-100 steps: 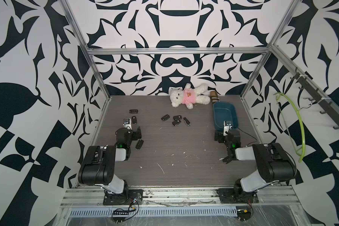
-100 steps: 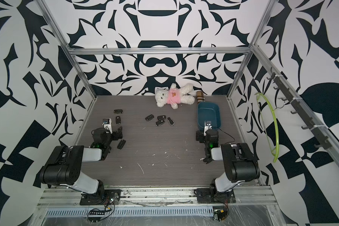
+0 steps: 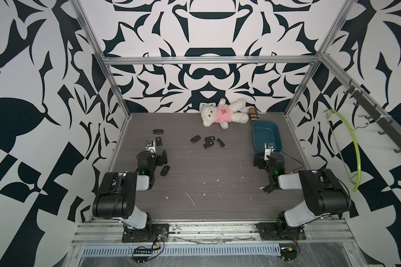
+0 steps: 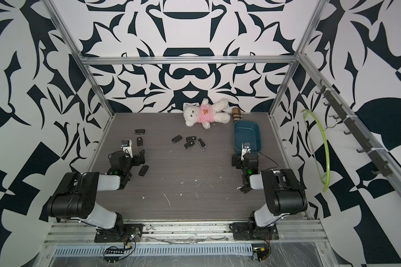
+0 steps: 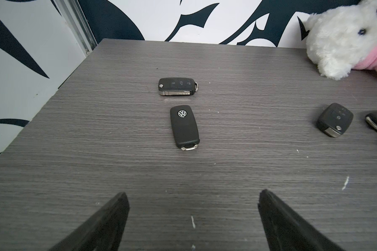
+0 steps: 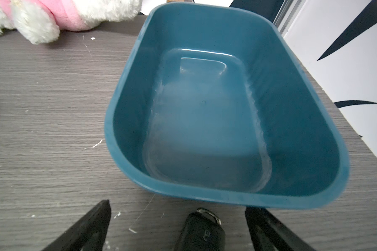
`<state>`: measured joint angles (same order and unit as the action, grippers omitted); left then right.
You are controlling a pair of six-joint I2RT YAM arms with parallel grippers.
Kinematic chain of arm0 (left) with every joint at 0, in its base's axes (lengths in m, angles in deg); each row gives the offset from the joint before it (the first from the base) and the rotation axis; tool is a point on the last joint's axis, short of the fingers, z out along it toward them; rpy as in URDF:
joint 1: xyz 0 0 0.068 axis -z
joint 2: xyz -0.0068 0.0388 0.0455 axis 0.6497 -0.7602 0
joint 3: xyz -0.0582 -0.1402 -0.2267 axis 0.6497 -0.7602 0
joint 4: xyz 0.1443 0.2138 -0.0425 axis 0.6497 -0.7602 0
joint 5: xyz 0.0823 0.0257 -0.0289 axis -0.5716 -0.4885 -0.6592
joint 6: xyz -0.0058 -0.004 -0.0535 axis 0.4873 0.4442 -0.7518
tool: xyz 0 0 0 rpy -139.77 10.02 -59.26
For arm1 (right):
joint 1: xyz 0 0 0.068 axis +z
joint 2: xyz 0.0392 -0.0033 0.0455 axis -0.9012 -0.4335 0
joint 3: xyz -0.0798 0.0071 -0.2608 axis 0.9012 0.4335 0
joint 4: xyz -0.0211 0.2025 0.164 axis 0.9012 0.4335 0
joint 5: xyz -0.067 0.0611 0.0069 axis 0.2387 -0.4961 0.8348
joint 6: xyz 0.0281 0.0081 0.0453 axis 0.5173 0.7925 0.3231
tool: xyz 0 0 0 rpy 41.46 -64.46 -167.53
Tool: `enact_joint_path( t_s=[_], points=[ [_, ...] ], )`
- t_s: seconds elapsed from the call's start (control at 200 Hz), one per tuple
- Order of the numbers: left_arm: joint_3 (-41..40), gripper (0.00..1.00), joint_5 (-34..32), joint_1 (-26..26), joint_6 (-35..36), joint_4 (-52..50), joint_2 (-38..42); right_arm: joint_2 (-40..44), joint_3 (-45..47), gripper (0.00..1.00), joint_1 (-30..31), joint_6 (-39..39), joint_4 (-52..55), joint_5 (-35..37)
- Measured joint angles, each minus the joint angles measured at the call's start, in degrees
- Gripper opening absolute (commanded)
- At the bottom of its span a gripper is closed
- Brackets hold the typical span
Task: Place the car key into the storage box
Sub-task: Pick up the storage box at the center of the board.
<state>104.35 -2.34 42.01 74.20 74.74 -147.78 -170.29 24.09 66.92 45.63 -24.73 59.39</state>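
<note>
Key waiting right outside the box

We see the car key (image 6: 201, 232) lying flat on the counter (image 3: 218, 175), just at the 6 o'clock side of the empty storage box (image 6: 126, 104). Our right end effector (image 6: 177, 207) is spread wide around the key and holds nothing. Our left end effector (image 5: 193, 194) is spread wide too, over bare counter. We think the right one could slip off the flat key, or bump the box wall and push the box away.

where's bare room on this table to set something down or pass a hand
Widest free patch: the near middle of the table, bordered by the left gripper, the right gripper and the four-fob cluster. The storage box is empty. Crowded: fobs at the left gripper, and around the teddy bear.
</note>
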Motion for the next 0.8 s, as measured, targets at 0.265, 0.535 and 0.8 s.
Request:
enact_joint_path(
  t_s=[0.265,0.535,0.8],
  points=[
    [0.0,0.99,-0.2,0.0,0.0,-0.1,0.0,0.0,0.0,0.99,0.0,0.0,0.0,0.0],
    [16.5,0.99,-4.5,0.0,-2.6,-26.2,9.7,10.0,-6.6,1.0,0.0,2.3,15.0,4.8],
    [35.7,0.99,-8.8,0.0,-15.1,-48.4,15.1,12.5,-29.0,1.0,0.0,13.9,34.9,8.3]
  ],
)
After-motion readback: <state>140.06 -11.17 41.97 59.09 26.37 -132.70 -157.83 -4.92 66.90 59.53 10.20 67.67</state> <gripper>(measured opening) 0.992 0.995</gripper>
